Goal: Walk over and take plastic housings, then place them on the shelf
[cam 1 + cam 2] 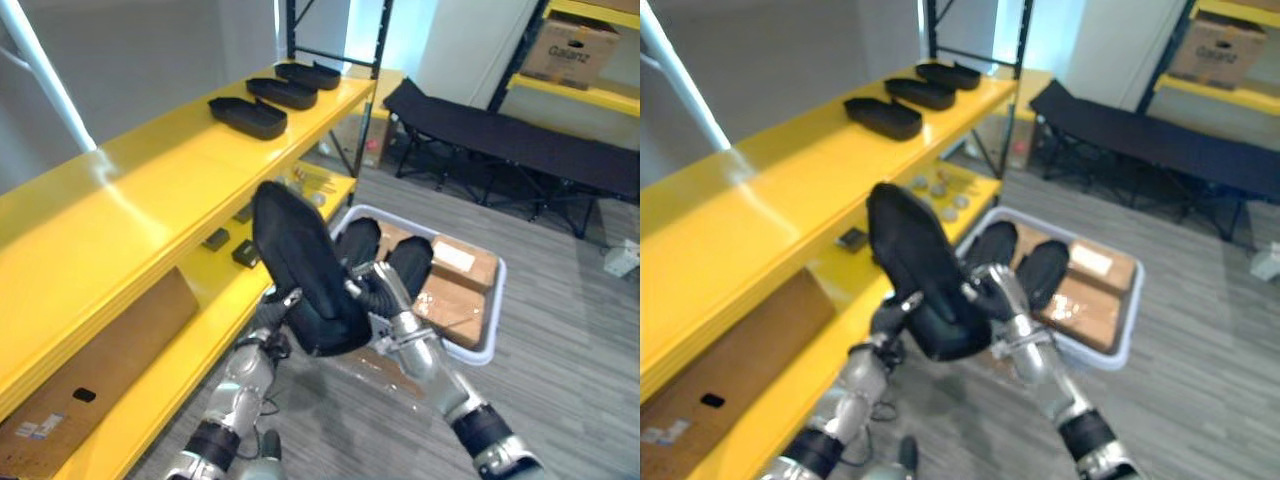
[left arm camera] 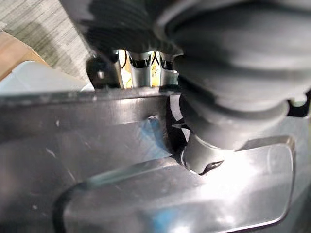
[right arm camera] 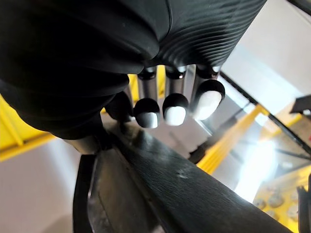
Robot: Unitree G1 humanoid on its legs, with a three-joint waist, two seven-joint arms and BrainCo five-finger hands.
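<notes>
A black plastic housing (image 1: 300, 270) stands tilted up on end between both hands, in front of the long yellow shelf (image 1: 130, 190). My left hand (image 1: 272, 330) grips its lower edge from the left; in the left wrist view the thumb (image 2: 206, 153) presses into the housing (image 2: 146, 189). My right hand (image 1: 382, 290) clamps the opposite edge, its fingers (image 3: 175, 109) curled over the rim of the housing (image 3: 184, 194). Three more housings (image 1: 247, 116) lie in a row on the shelf's far end.
On the floor to the right sits a white bin (image 1: 495, 300) holding cardboard boxes (image 1: 455, 290) and two black housings (image 1: 357, 240). Small parts (image 1: 245, 255) lie on the lower shelf, with a cardboard box (image 1: 90, 370) below. A black folding cot (image 1: 520, 140) stands behind.
</notes>
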